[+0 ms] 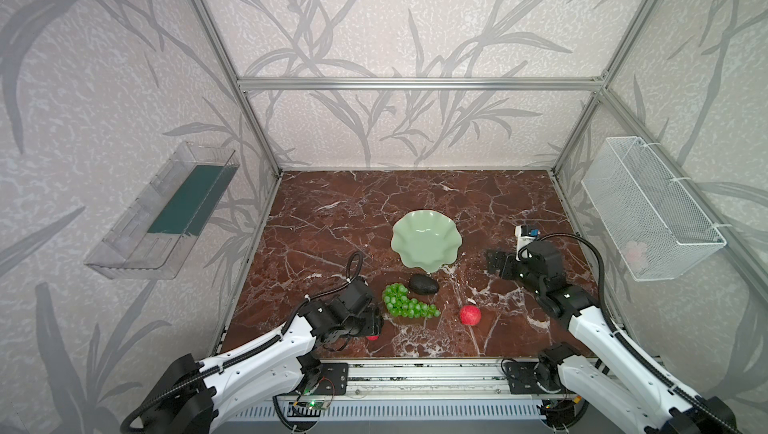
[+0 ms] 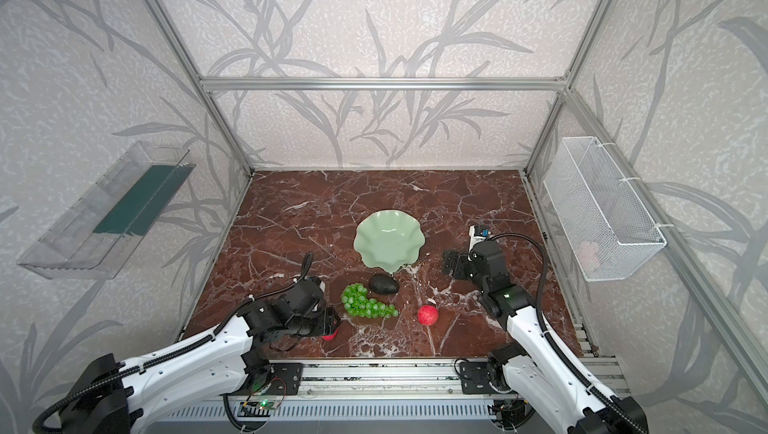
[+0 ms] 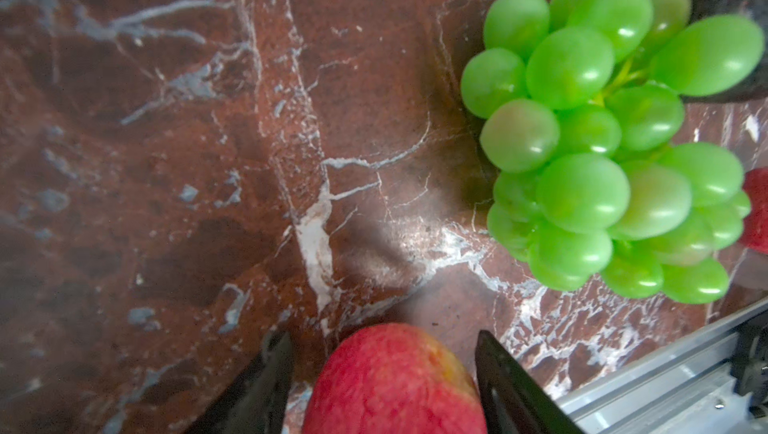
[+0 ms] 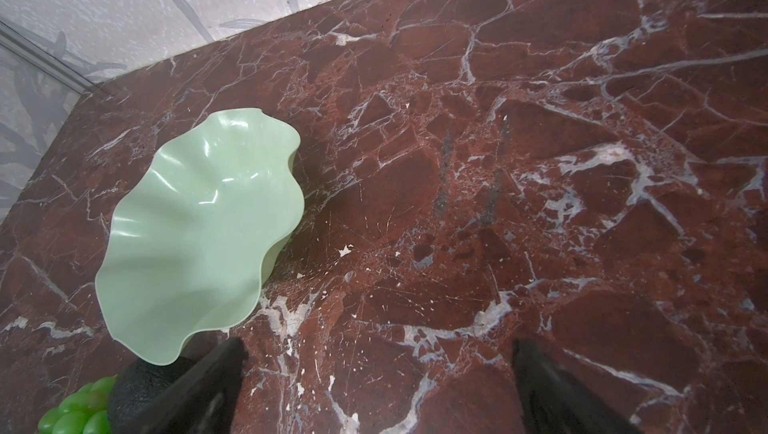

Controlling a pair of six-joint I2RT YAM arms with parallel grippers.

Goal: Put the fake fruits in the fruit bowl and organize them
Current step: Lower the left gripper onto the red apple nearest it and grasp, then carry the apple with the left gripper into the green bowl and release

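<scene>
In front of the fruit bowl (image 1: 426, 241), a pale green glossy dish with a wavy rim, the fruits are spread on the marble table (image 1: 332, 220). Furthest left, one red apple (image 3: 395, 382) is bracketed by the left gripper (image 3: 383, 334), which is held low. A sliver of gap is seen at one jaw, so a firm clamp cannot be told. Next come the green grapes (image 1: 405, 307), the dark avocado (image 1: 424, 284) just before the bowl's rim, and the other red apple (image 1: 470, 315). Right of the bowl, the right gripper (image 4: 378, 344) is held spread wide above the marble.
</scene>
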